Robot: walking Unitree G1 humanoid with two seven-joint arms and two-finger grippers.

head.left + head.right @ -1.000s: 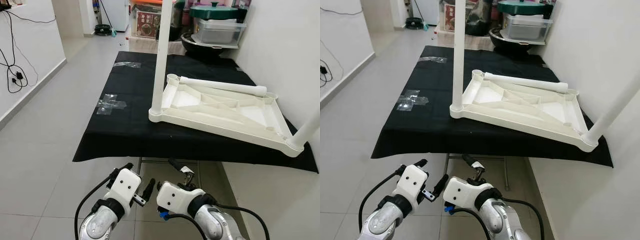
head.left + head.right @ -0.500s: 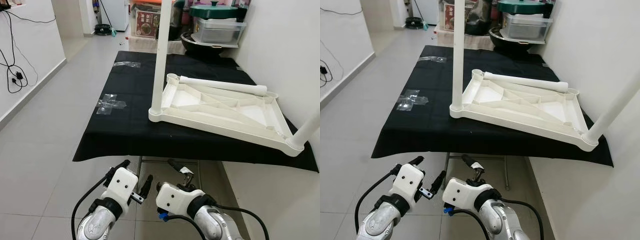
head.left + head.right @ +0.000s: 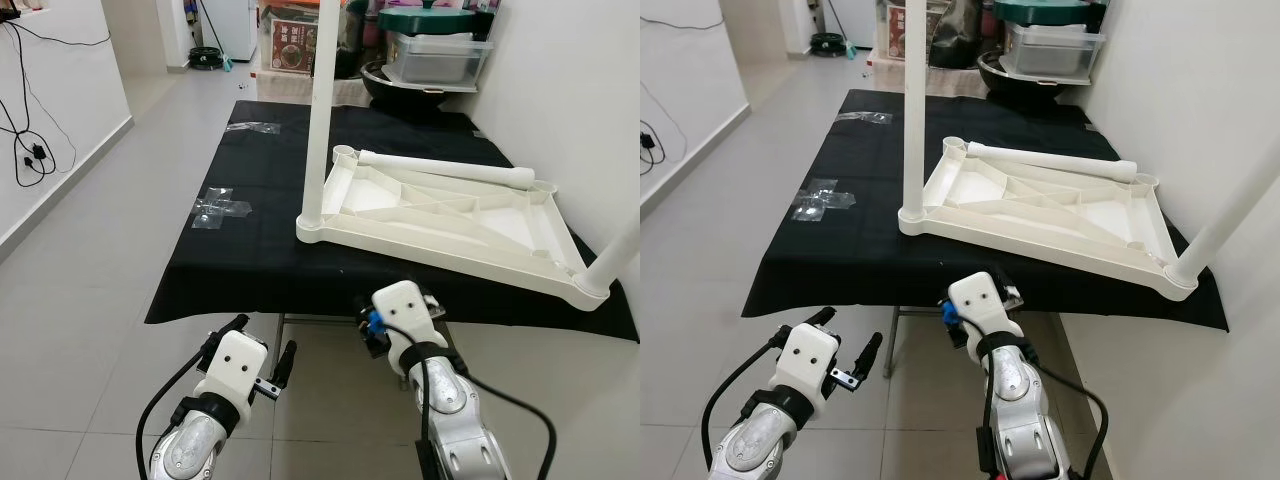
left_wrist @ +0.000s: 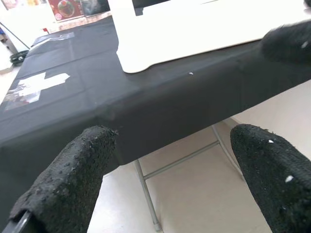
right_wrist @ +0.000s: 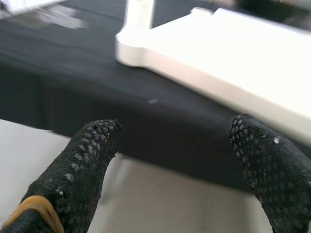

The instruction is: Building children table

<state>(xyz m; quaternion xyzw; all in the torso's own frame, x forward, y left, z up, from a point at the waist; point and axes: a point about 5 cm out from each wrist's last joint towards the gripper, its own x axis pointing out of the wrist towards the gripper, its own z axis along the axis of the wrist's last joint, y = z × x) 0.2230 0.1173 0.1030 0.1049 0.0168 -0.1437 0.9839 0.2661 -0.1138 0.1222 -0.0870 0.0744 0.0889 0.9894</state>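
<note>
Likely light, rigid plastic: loose leg (image 3: 445,170) at upper right, grip mid-shaft; right gripper (image 5: 170,160) fingers spread, empty.

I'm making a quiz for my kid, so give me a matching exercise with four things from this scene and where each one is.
1. loose white leg
2. clear tape
3. right gripper
4. green-lidded pot

A. raised at the table's near edge
B. lying across the upturned tabletop's far edge
C. beyond the table's far end
D. flat on the black cloth

1-B, 2-D, 3-A, 4-C
</note>
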